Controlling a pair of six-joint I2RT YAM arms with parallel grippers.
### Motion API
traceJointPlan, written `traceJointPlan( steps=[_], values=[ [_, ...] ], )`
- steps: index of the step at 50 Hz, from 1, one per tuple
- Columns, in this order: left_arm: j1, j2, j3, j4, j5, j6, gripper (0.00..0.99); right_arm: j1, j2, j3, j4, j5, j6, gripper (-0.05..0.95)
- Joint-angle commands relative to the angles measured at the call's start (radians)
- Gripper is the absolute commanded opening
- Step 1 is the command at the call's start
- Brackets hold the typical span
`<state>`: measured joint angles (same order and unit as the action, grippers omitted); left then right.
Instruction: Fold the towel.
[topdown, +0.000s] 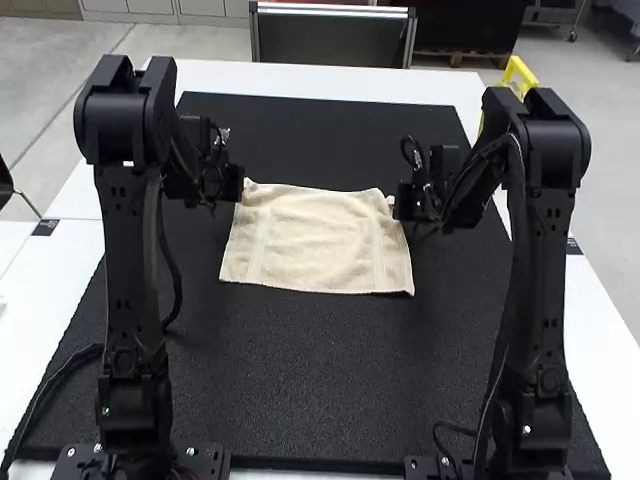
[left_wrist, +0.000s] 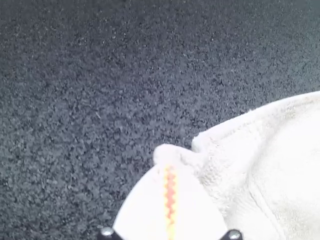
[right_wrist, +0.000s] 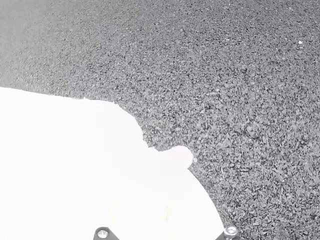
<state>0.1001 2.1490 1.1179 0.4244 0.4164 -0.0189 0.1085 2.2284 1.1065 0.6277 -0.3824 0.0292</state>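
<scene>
One towel (topdown: 315, 240) lies spread on one black mat (topdown: 300, 370), its long axis going left to right. One left gripper (topdown: 238, 188) grasps its far-left corner; one right gripper (topdown: 399, 201) seems to grasp the far-right one.

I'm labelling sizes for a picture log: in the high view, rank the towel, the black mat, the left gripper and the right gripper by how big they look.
1. Black mat
2. Towel
3. Left gripper and right gripper: too alike in size to rank against each other.
</scene>
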Motion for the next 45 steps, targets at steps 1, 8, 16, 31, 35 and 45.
traceJointPlan(
  steps=[1,8,16,31,35,45],
  values=[
    [0.015,-0.049,-0.023,0.013,0.015,0.02,0.023,-0.021,-0.062,-0.008,0.01,-0.018,0.009,-0.02],
    [0.027,-0.075,-0.046,0.02,0.021,0.025,0.023,-0.036,-0.079,-0.02,0.013,-0.018,0.008,-0.02],
    [0.043,-0.101,-0.061,0.025,0.022,0.03,0.023,-0.056,-0.088,-0.03,0.02,-0.018,0.008,-0.02],
    [0.044,-0.146,-0.093,0.027,0.032,0.031,0.023,-0.076,-0.124,-0.057,0.023,-0.029,0.001,-0.02],
    [0.044,-0.163,-0.107,0.028,0.035,0.031,0.023,-0.081,-0.135,-0.063,0.023,-0.035,0.0,-0.02],
    [0.044,-0.207,-0.13,0.028,0.044,0.031,0.023,-0.092,-0.158,-0.073,0.023,-0.044,-0.002,-0.02]
  ],
)
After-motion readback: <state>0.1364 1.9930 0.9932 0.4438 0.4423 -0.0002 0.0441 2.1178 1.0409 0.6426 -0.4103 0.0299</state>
